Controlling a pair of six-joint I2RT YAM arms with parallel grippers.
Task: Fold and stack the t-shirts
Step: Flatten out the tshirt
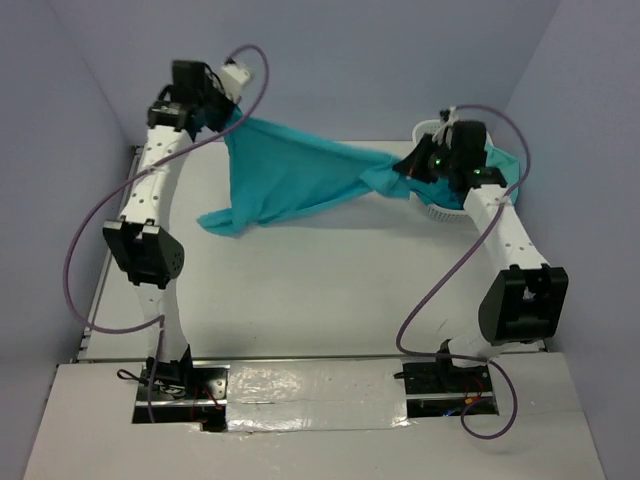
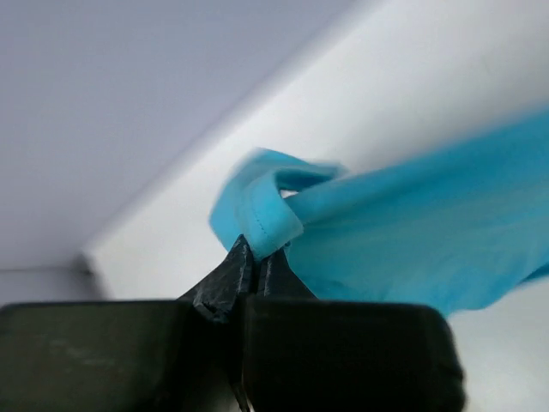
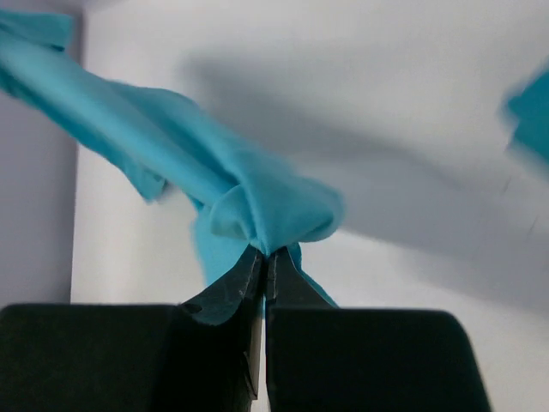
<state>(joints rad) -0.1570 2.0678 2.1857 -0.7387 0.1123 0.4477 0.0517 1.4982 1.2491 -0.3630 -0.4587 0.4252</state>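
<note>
**Top view.** My left gripper [image 1: 213,108], upper left of the frame, is clamped on the t-shirt [image 1: 290,170]. My right gripper [image 1: 412,166], right of centre, is pinched tight on a bunched fold of the same shirt. The turquoise cloth is strung in the air between the two. Its upper edge runs taut from grip to grip, and its lower corner droops toward the tabletop [image 1: 300,300] at left centre; whether it touches there I cannot tell. A wide stretch of white tabletop lies between the hanging cloth and my arm bases. Lavender walls [image 1: 60,150] close in on the left, right and rear.

**Right of frame.** The white lattice basket [image 1: 440,213] sits just behind my right wrist, with more teal cloth [image 1: 502,160] in it.

**Left wrist view.** The stitched hem [image 2: 257,219] curls over directly above my closed fingertips.
</note>
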